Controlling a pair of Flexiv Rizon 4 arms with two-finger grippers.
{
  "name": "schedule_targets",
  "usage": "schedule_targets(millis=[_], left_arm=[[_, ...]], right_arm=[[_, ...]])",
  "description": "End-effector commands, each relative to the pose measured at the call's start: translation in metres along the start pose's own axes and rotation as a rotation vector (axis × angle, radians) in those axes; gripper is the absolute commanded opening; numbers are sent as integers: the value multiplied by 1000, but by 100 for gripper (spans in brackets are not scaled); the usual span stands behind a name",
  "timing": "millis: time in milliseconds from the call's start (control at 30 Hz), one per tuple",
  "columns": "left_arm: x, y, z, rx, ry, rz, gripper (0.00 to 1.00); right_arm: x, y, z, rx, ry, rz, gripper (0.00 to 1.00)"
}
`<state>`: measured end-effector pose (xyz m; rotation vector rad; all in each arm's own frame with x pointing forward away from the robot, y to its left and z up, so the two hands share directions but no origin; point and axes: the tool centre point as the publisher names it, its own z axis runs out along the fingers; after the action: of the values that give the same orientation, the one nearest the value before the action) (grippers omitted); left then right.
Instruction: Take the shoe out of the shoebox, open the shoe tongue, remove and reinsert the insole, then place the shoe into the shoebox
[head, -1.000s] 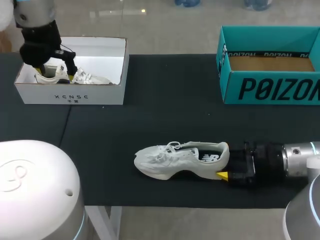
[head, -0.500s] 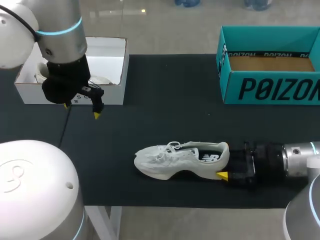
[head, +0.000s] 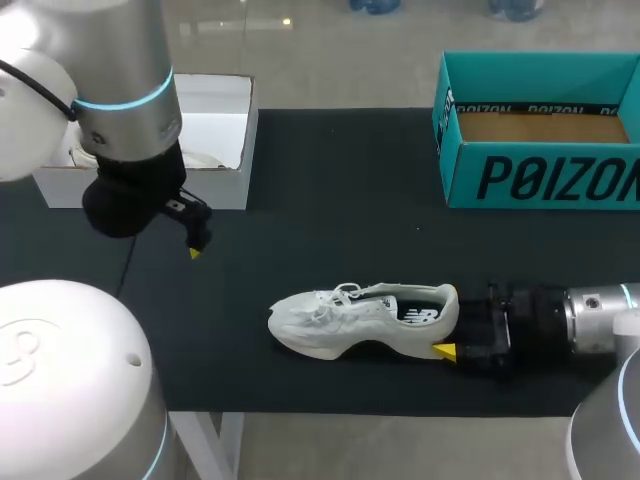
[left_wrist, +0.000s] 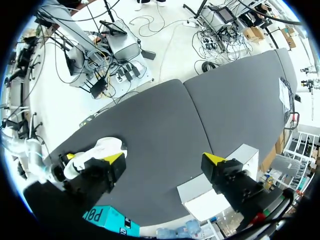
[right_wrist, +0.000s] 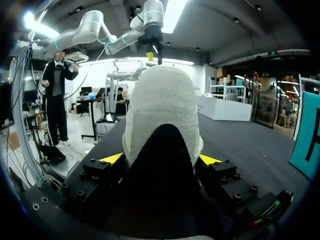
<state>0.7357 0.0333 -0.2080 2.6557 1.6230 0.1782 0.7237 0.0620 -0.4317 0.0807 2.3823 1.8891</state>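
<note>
A white sneaker (head: 350, 318) lies on its sole on the black table, toe pointing left. My right gripper (head: 453, 328) is shut on the heel; in the right wrist view the heel (right_wrist: 162, 107) fills the gap between the yellow tips of the right gripper (right_wrist: 160, 159). My left gripper (head: 190, 245) hangs above the table in front of the white shoebox (head: 215, 190). In the left wrist view the left gripper (left_wrist: 164, 159) is open and empty, with the sneaker (left_wrist: 107, 148) off to the left, by the left finger.
A teal box (head: 540, 175) stands open at the back right. Inside the white shoebox a second white shoe (head: 205, 158) shows partly behind my left arm. The black table (head: 330, 200) lies bare between the boxes and the sneaker.
My left arm has come out of the white shoebox and moved forward over the table, its gripper still open and empty. The right arm and sneaker have not moved.
</note>
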Motion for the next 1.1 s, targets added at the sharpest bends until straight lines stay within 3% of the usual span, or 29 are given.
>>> schedule_targets(millis=[33, 200, 300, 333, 400, 500, 600, 833, 933, 1000, 1100], left_arm=[[1, -3, 1, -11, -1, 1, 100], [1, -3, 1, -11, -1, 1, 100], [-15, 6, 15, 53, 18, -434, 100], [-19, 8, 20, 112, -26, -541, 100], [-27, 3, 31, 159, -97, -718, 100], [-46, -3, 55, 207, -104, -1074, 100], [-58, -10, 66, 254, -154, -1240, 100], [-94, -16, 80, 375, -237, -1442, 100], [-105, -16, 79, 374, -238, -1545, 100], [-110, -16, 76, 333, -210, -1647, 100], [-122, -17, 71, 349, -199, -1711, 100]], right_arm=[[-1, -2, 3, 3, -1, -1, 0], [-1, -2, 3, 3, -1, -1, 0], [-1, -2, 3, 3, -1, -1, 0], [-1, -2, 3, 3, -1, -1, 0], [-1, -2, 3, 3, -1, -1, 0], [-1, -2, 3, 3, -1, -1, 0], [-1, -2, 3, 3, -1, -1, 0], [-1, -2, 3, 3, -1, -1, 0], [-1, -2, 3, 3, -1, -1, 0], [-1, -2, 3, 3, -1, -1, 0], [-1, -2, 3, 3, -1, -1, 0]])
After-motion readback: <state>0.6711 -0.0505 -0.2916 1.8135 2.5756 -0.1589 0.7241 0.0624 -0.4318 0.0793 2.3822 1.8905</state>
